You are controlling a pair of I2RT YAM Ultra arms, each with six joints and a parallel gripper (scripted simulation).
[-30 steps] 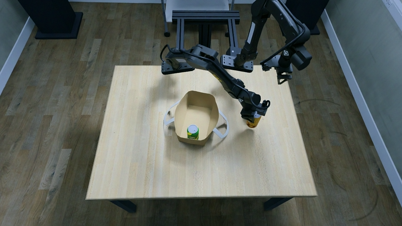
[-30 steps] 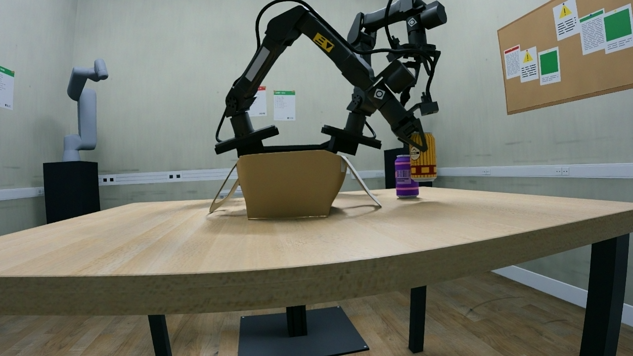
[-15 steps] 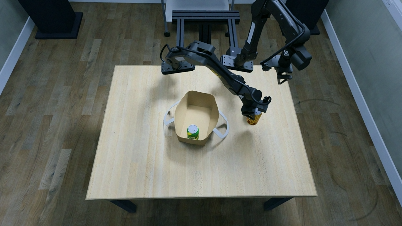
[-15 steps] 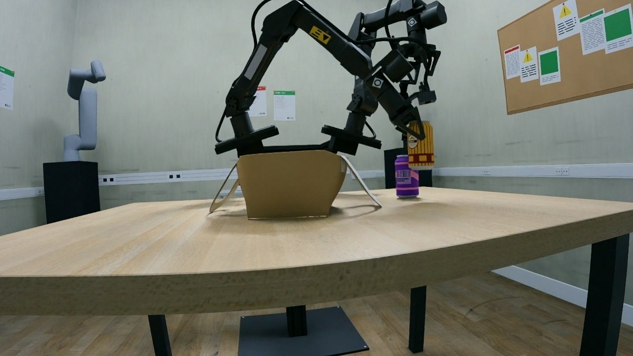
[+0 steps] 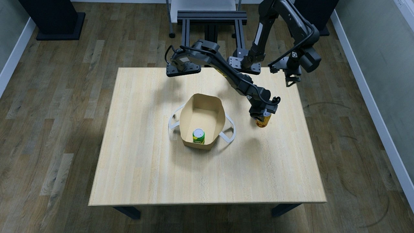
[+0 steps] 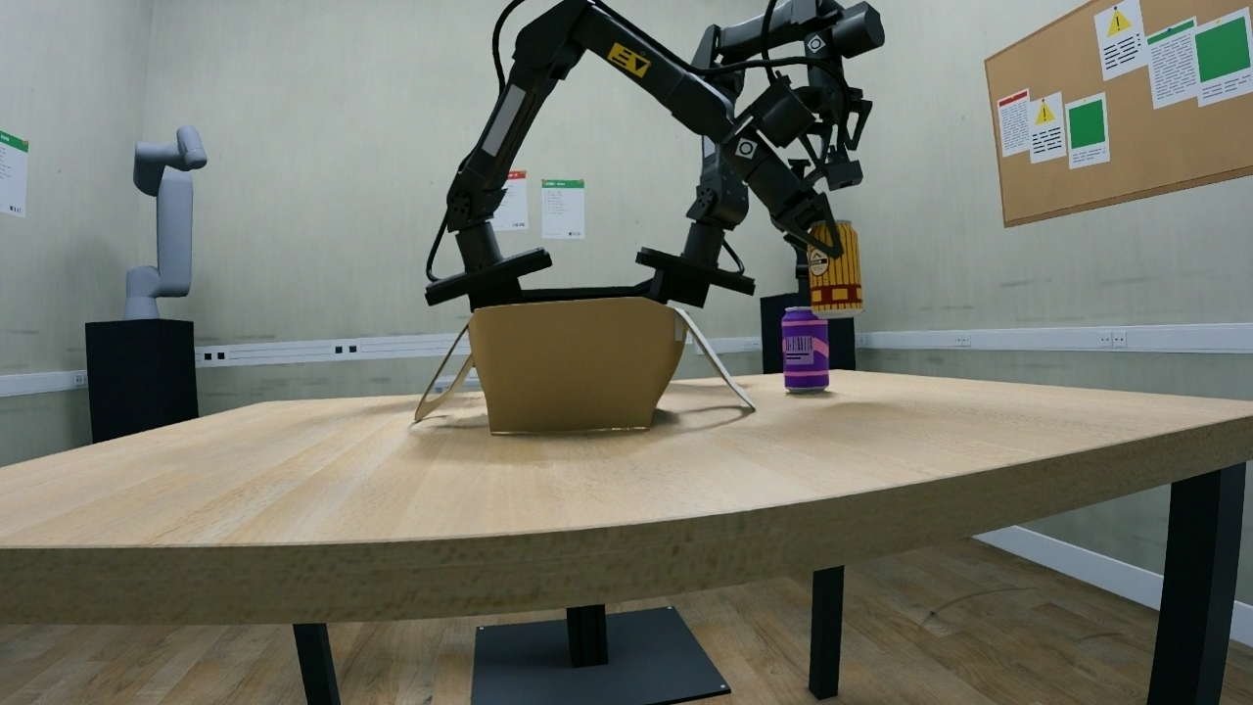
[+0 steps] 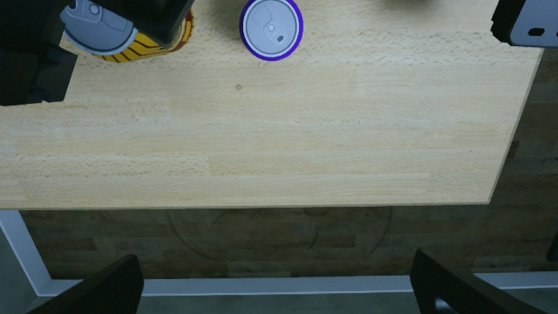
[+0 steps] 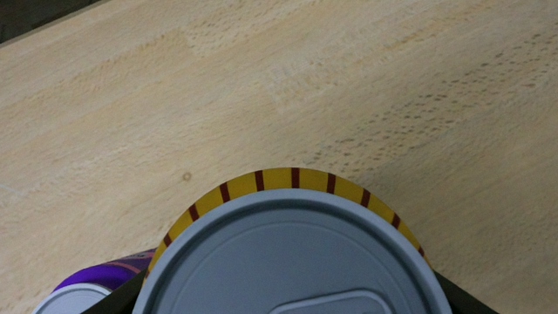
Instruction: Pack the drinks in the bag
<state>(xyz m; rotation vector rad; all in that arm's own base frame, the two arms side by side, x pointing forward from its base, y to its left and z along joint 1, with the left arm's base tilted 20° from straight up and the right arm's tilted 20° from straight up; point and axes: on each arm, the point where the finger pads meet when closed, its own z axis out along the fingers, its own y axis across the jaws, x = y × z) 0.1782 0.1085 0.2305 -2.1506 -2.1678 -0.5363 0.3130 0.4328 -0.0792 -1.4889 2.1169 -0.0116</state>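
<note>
Standing open: canvas bag point(image 5: 189, 116) point(image 6: 574, 368) | inside: green can point(image 5: 198, 136), upright

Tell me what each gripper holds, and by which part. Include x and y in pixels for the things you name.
Right gripper point(image 5: 264, 113) point(image 6: 832, 241): the orange striped can point(image 6: 836, 280) point(image 7: 146, 47) point(image 8: 311, 179), by its upper sides. Left gripper point(image 5: 290, 82): nothing.
</note>
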